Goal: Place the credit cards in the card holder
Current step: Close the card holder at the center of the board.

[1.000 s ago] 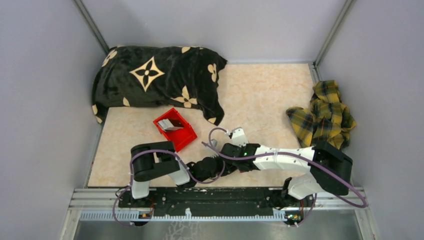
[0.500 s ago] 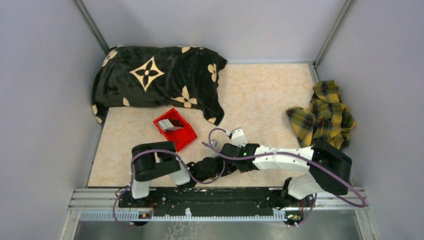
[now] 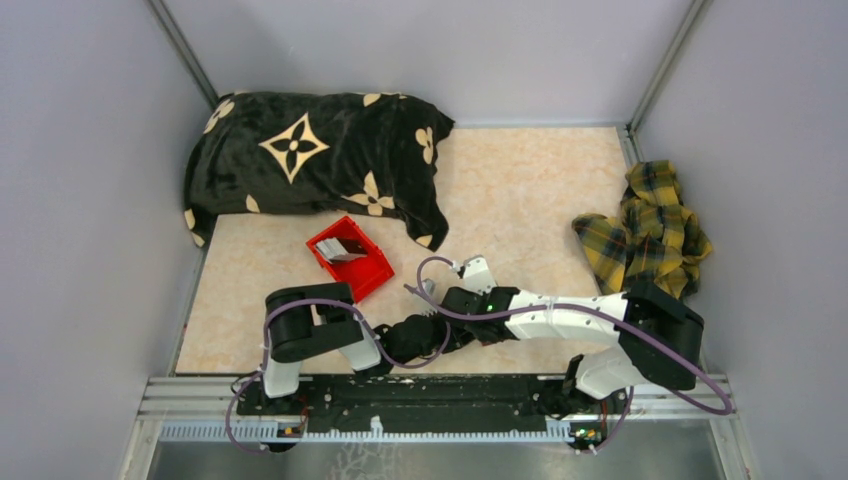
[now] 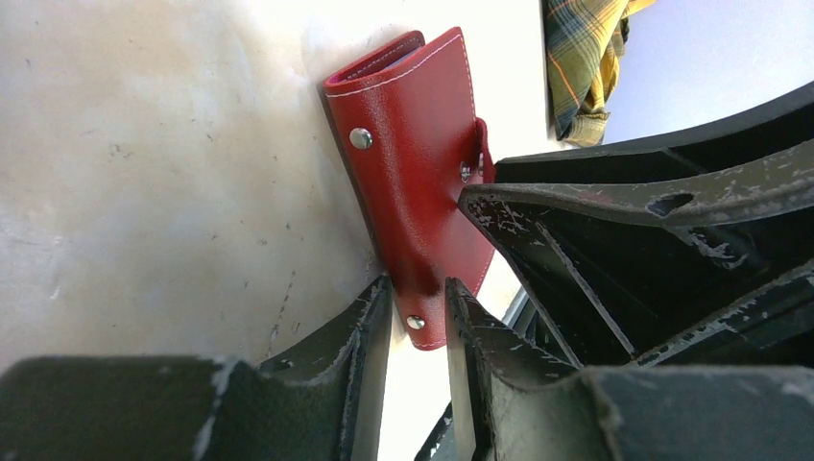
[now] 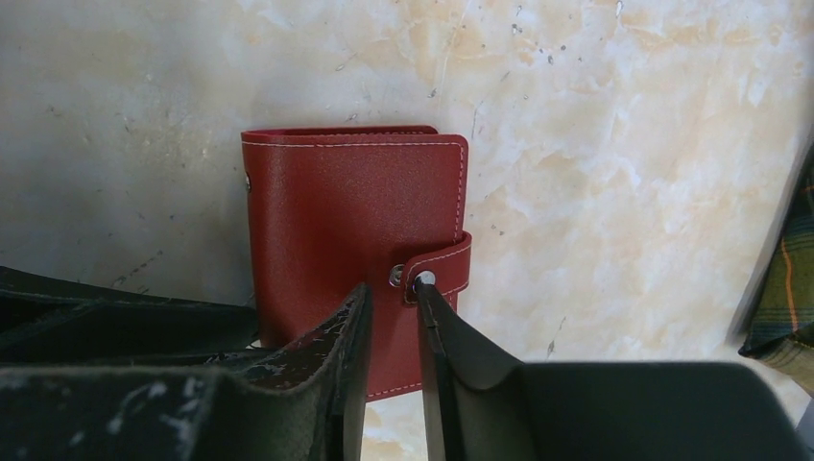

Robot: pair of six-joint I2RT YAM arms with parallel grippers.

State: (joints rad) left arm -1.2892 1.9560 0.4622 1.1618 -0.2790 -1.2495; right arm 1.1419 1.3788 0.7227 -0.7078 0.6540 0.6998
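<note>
The beige tabletop carries a black flower-patterned pillow along its far left and a crumpled yellow plaid cloth at the right wall. Nearer, the right arm reaches leftward across the front edge, and the left arm reaches rightward to meet it. From above, their wrists hide whatever lies between them.

A bright red bin sits just beyond the left arm. The credit cards lie inside it, well apart from both sets of jaws, with the left arm the nearer.

The card holder is at the meeting point of the two arms, folded closed with its red cover facing the cameras. Whether it rests flat on the tabletop or is lifted slightly cannot be told. In the right wrist view its long axis runs straight away from the right jaws, and the small snap tab wraps around its right edge.

The left jaws are narrow and closed on the card holder's near bottom edge, pinning it. The right jaws stand slightly parted, with the tab's studded end right at their tips. Nothing is plainly pinched there, and it is unclear whether the snap is fastened.

The tab's position probably decides the next move. It lies directly ahead of the right jaws, so they seem placed to lift it while the left jaws steady the holder, before any card is fetched.
</note>
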